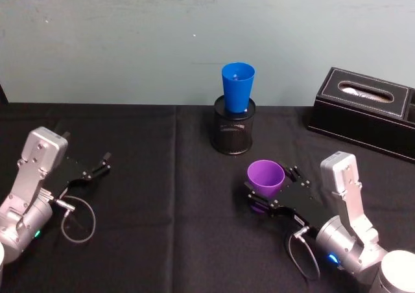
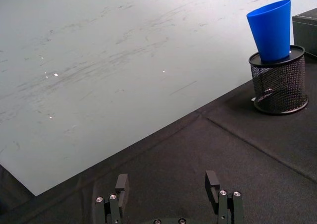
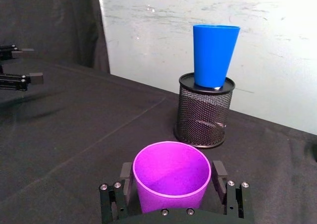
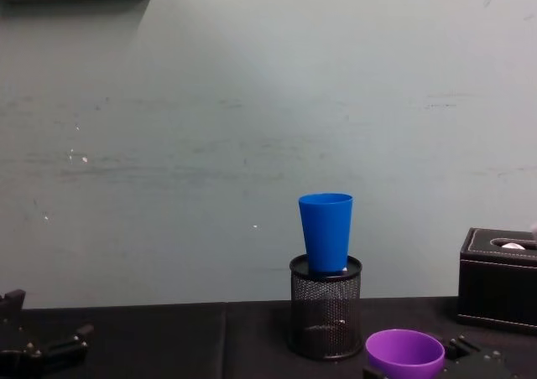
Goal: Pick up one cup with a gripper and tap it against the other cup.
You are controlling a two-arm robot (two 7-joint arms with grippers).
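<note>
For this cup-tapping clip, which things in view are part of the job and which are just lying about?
Part of the job:
- purple cup
- right gripper, open around that cup
- blue cup, standing on top of the mesh pen holder

Just there:
- mesh pen holder, only a stand here
- black tissue box
- left gripper, open and idle on the robot's left

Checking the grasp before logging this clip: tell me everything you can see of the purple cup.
The purple cup is short and wide with tapered sides, plastic by its look, upright, mouth up and empty. The fingers of the right hand stand open at its two sides. It is nearer the robot than the black mesh holder carrying the blue cup, touching neither. Whether it is off the table cannot be told.
</note>
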